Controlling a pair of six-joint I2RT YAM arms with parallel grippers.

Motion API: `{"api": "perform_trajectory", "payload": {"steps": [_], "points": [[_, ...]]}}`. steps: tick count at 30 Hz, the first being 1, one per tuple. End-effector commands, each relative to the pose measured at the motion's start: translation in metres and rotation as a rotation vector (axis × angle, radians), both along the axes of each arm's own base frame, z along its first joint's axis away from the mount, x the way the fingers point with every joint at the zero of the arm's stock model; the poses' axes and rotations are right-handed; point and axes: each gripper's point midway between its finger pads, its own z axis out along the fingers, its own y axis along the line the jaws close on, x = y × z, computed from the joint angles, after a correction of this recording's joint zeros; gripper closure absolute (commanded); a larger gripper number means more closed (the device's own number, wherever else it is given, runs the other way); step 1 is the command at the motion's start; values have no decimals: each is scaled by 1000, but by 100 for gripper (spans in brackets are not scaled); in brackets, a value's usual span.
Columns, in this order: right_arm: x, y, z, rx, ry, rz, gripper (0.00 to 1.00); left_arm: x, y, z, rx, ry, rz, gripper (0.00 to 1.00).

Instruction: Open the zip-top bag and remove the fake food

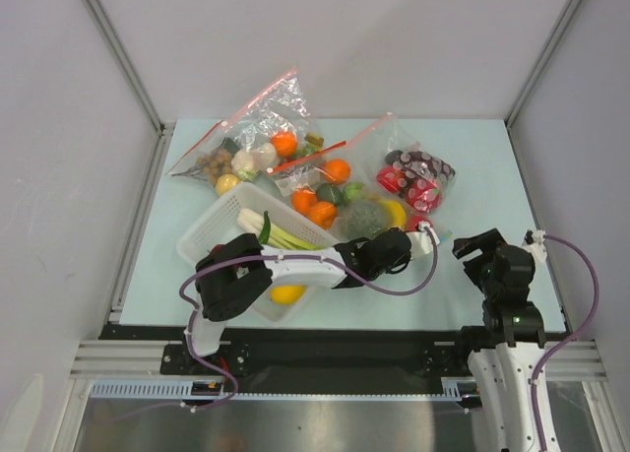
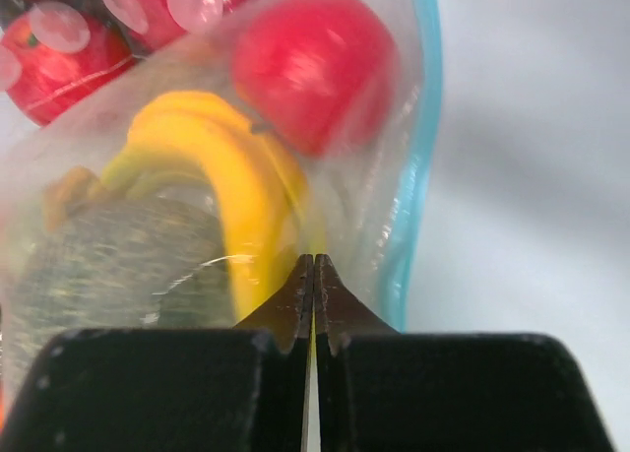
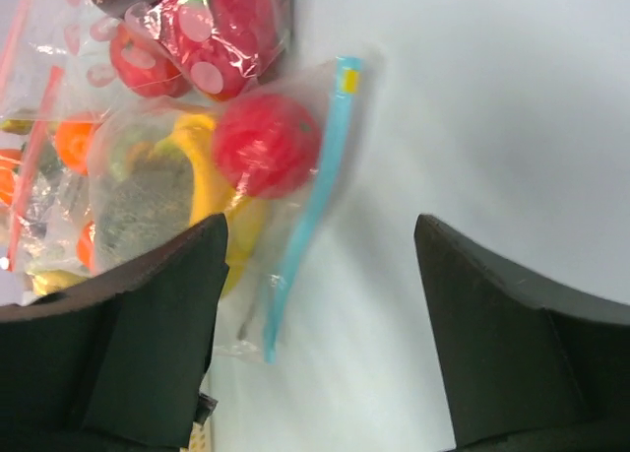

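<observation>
**While the left gripper (image 2: pixel 313 265) sits closed at the zip-top bag (image 3: pixel 221 201), the right gripper (image 3: pixel 320 237) stands open**

Left jaws meet at the clear film just beside the light blue zip strip (image 3: pixel 307 201); whether film is pinched cannot be told. The bag lies flat on the worktop (image 1: pixel 492 176), strip sealed, with a netted melon (image 2: pixel 108 265), banana (image 2: pixel 231 161) and red round fruit (image 2: pixel 315 68) inside. The right jaws hang wide apart above the bag's strip side, holding nothing.

Zip-top bag (image 3: pixel 226 181): clear, glossy, crinkled plastic film; blue plastic zip strip (image 3: pixel 305 216). Inside it, red fruit (image 3: pixel 266 144): smooth glossy plastic; melon (image 3: pixel 148 201): matt, rough netted skin; banana (image 2: pixel 236 176): smooth yellow plastic. Tabletop (image 3: pixel 472 107): smooth, matt.
</observation>
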Motion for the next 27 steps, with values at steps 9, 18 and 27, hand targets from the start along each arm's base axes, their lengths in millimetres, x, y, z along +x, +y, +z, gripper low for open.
{"api": "perform_trajectory", "payload": {"steps": [9, 18, 27], "points": [[0, 67, -53, 177, 87, 250, 31, 8, -14, 58, -189, 34, -28, 100], [8, 74, -85, 137, 128, 227, 30, -33, -17, 39, -194, 73, -205, 86], [13, 61, -75, 95, 86, 171, 29, -53, -27, 15, -125, -1, -258, 28]]}}
